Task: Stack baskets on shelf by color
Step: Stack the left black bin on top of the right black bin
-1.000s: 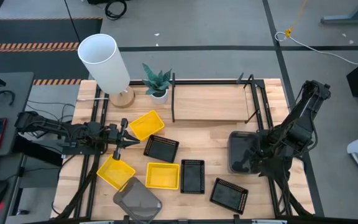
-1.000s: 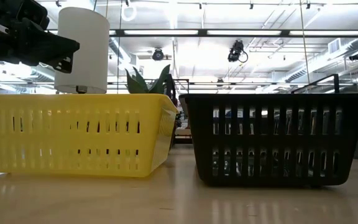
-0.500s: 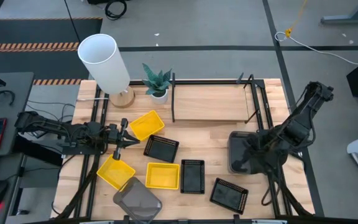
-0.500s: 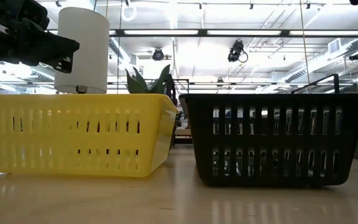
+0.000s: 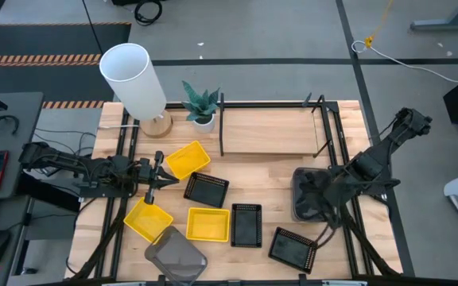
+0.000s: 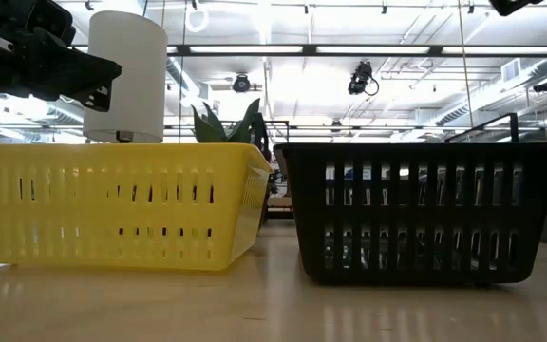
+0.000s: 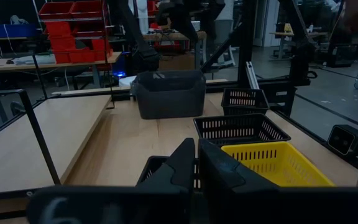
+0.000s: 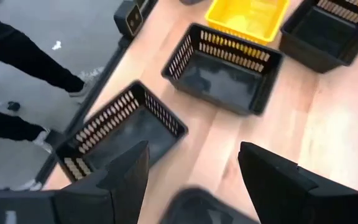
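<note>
Two arms up on my feed over the pale wood desk [image 5: 277,179]. Biggest piece is the shelf [image 5: 270,131] at the far edge: thin black rod posts around a smooth light board. Next down, the smoky-grey baskets: one translucent tub [image 5: 310,194] sits right of center under my right gripper [image 5: 324,200], whose fingers are partly open; another grey one [image 5: 176,258] sits at the near edge.

Then the yellow baskets, glossy slotted plastic: one [image 5: 188,159] by the left gripper [image 5: 157,182], one [image 5: 148,219] touching the grey tub's corner, one [image 5: 208,225] mid-desk. Black perforated ones are about the same size: [image 5: 206,190], [image 5: 246,225], and a tilted one [image 5: 293,248].

Left gripper hovers low between the yellow baskets, fingers pressed shut on nothing.
</note>
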Controlling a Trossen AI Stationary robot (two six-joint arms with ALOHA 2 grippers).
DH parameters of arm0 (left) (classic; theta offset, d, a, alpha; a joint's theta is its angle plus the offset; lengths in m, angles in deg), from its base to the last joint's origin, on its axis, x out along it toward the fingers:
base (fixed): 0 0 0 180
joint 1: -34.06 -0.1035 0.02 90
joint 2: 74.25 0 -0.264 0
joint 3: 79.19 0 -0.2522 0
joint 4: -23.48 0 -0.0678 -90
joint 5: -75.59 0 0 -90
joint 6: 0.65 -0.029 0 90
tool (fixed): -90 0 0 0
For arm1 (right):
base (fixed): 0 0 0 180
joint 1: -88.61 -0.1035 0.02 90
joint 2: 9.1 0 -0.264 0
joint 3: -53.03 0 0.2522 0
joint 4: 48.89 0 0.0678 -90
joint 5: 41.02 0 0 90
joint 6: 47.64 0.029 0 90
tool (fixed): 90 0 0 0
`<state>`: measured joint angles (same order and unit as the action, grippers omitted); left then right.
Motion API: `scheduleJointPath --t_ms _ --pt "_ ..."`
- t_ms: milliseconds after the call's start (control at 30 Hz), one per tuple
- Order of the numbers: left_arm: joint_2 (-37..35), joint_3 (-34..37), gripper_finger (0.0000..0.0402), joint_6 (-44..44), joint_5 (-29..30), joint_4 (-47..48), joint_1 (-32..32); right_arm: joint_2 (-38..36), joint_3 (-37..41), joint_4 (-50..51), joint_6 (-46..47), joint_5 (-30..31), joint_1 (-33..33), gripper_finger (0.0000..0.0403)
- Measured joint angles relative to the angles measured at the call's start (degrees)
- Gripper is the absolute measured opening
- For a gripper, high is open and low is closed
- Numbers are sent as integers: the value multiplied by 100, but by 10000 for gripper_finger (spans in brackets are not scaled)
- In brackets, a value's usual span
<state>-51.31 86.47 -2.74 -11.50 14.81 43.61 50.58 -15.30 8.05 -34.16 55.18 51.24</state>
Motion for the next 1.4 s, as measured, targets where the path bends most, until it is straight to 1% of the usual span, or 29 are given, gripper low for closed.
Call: scheduleJointPath --t_ms 133,233,367,467,633,800,1033,1067,1167,1200,1267,1400 --pt "0 -1 35 0 1 0 0 364 0 -499 -41 -81 204 251" --pt "1 -1 35 0 1 0 0 614 0 -813 -103 -321 355 251" --pt "0 -1 28 0 0 0 -1 890 0 -1170 121 -609 574 251" --pt "2 1 26 0 0 1 0 1034 -16 -1298 197 -626 717 250" --pt "1 1 31 0 -1 0 0 1234 -446 -1271 189 -431 895 250" --pt "2 0 36 0 -1 0 1 1247 -747 -1404 164 -192 1100 250" --pt "2 1 26 0 2 0 1 1233 -933 -1473 552 6 1311 250" --pt "2 0 26 -7 58 0 -1 1233 -933 -1508 619 8 1335 250" --pt "4 1 27 -7 511 -46 -6 1233 -935 -1609 869 19 1395 250" --pt "4 0 29 42 595 -148 -8 1233 -935 -1661 928 18 1418 250" --pt "4 1 32 472 619 -477 -8 1233 -935 -1845 965 18 1457 250" --pt "4 0 36 1955 628 -1343 3 1191 -954 -2235 1016 14 1522 250"
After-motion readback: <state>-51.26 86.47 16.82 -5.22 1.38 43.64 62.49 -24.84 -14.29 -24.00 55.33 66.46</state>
